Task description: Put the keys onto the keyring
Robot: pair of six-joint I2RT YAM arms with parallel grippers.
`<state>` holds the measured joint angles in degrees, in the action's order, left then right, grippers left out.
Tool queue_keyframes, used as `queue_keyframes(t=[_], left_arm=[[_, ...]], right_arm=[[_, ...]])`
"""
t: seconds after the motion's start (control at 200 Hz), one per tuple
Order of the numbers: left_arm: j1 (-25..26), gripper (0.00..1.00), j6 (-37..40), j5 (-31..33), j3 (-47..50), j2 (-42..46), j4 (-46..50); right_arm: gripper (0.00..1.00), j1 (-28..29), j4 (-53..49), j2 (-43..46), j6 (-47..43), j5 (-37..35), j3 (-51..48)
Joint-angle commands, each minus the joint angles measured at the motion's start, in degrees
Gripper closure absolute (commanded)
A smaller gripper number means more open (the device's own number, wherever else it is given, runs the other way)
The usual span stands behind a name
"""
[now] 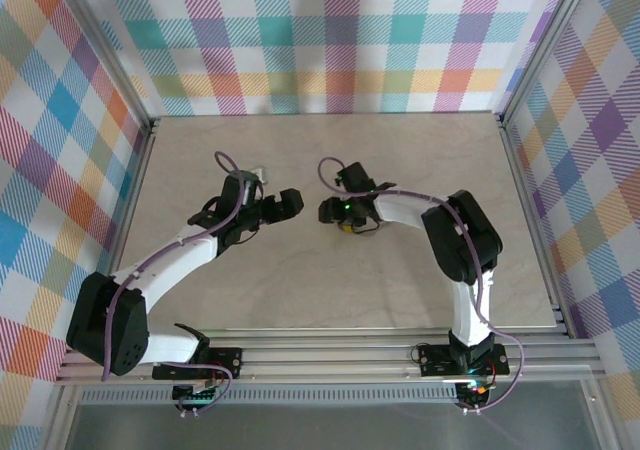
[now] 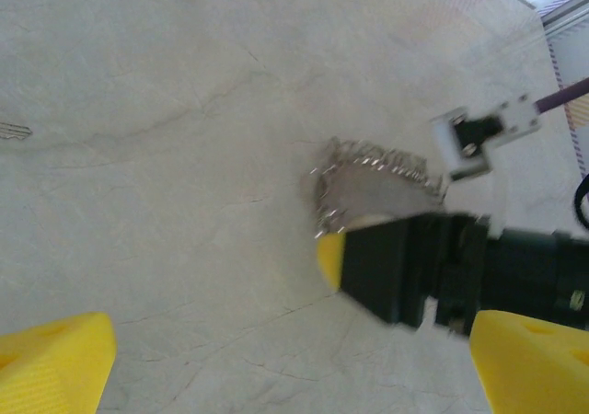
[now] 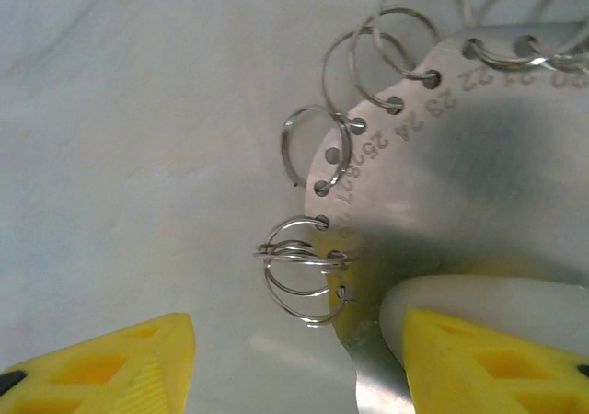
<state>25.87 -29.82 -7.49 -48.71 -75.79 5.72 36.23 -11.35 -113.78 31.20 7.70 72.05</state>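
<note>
Since nothing is clamped in either gripper, the job looks early, with the threading itself left to do. On the bare table [image 1: 420, 280] there are two arms, their tips near each other mid-table. The left gripper [image 1: 287, 204] stands wide open and empty, facing the work. The right gripper [image 3: 294, 340] has its jaws partway apart, one finger [image 3: 488, 359] over the edge of the plate [image 3: 460, 175] and the other out over the table. I see no grip.

There is one plate, a flat silver piece with numbered holes along its rim, lying just before the right gripper. The rings [image 3: 299, 258] hang through those holes. In the right wrist view I count at least six singles, one to a hole, and a bunch of two or three at the lowest hole, right between the fingers. More run off the picture.

One small wire thing [image 2: 14, 131] lies well apart on the table — too small to name. Which piece is meant to be threaded on, I cannot tell.
</note>
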Motion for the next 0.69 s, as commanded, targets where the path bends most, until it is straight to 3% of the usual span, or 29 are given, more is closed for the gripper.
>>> queue_keyframes(t=[0.0, 0.195, 0.39, 0.69], left_arm=[[1.07, 0.02, -1.06, -0.3, -1.91, 2.89, -0.01], [1.36, 0.02, -1.9, -0.51, -1.76, 6.53, 0.51], [1.5, 0.02, -2.17, -0.34, -1.79, 8.39, 2.82], [3.25, 0.02, -3.39, -1.04, 1.17, 9.08, 6.54]], right_arm=[[0.39, 6.4, -2.49, 0.95, 5.16, 7.07, -0.98], [0.32, 7.43, -4.45, 10.59, 5.94, -0.18, -2.77], [0.26, 7.24, -6.5, 21.7, 5.14, -7.01, -11.08], [0.25, 4.95, -4.13, 30.64, 6.58, -8.9, -28.19]])
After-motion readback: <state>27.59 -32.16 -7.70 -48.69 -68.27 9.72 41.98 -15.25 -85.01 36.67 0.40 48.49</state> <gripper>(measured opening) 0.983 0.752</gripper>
